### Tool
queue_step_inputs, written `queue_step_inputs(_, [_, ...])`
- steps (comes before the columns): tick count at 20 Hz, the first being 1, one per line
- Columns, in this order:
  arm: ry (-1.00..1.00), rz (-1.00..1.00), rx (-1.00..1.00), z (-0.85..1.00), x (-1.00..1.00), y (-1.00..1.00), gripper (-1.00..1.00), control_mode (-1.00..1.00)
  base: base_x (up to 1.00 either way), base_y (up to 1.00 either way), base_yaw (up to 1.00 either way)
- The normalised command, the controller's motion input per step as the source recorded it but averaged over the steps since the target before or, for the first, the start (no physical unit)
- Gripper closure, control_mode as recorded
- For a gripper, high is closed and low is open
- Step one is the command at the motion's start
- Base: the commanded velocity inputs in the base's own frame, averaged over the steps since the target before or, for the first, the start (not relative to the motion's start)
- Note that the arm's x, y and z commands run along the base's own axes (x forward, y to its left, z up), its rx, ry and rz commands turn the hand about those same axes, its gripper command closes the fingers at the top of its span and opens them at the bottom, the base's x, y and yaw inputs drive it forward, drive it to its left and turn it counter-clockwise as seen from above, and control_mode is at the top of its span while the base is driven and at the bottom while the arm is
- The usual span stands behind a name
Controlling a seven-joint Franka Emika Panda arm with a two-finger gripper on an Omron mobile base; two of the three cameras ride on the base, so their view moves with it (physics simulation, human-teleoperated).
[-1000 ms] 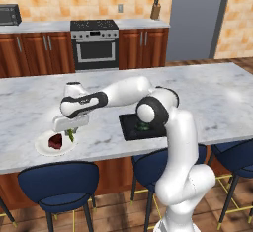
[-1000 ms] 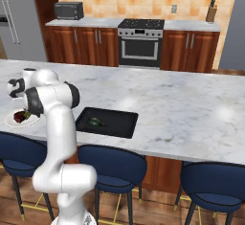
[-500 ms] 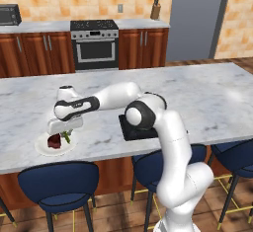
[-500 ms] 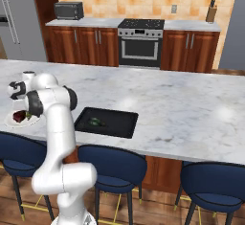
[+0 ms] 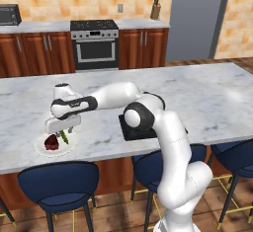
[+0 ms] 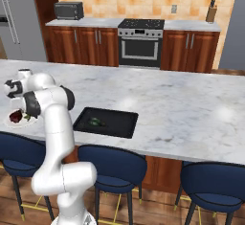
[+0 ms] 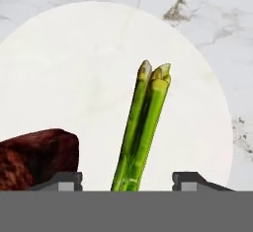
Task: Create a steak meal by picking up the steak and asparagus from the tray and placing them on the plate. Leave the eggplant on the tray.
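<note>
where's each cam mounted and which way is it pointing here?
Left base view: behind the arm to its left, looking forward and down over the counter; the arm rises lower right, gripper over the plate.
Right base view: behind to its right; the arm rises lower left, tray with eggplant mid-counter.
Hand view: on the hand, looking down at the plate; fingertips flank the asparagus, apart from it.
Shared: plate, steak, stove.
</note>
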Motion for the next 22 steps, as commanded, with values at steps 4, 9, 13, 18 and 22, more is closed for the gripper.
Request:
queue_step_inputs(4, [-0.1,0.0,0.0,0.38,-0.39,-0.31,-1.0,-1.0,0.0,0.0,0.0])
queue_step_inputs(9, [-0.17,0.0,0.0,0.64,-0.37,-0.59,-1.0,-1.0,0.0,0.0,0.0])
queue_step_inputs(13, [-0.27,0.0,0.01,0.66,-0.82,-0.79,-1.0,-1.0,0.0,0.0,0.0])
queue_step_inputs(18, [-0.36,0.0,0.07,0.8,-0.87,-0.91,-1.0,-1.0,0.0,0.0,0.0])
queue_step_inputs(22, [-0.3,0.0,0.06,0.68,-0.81,-0.83,-1.0,-1.0,0.0,0.0,0.0])
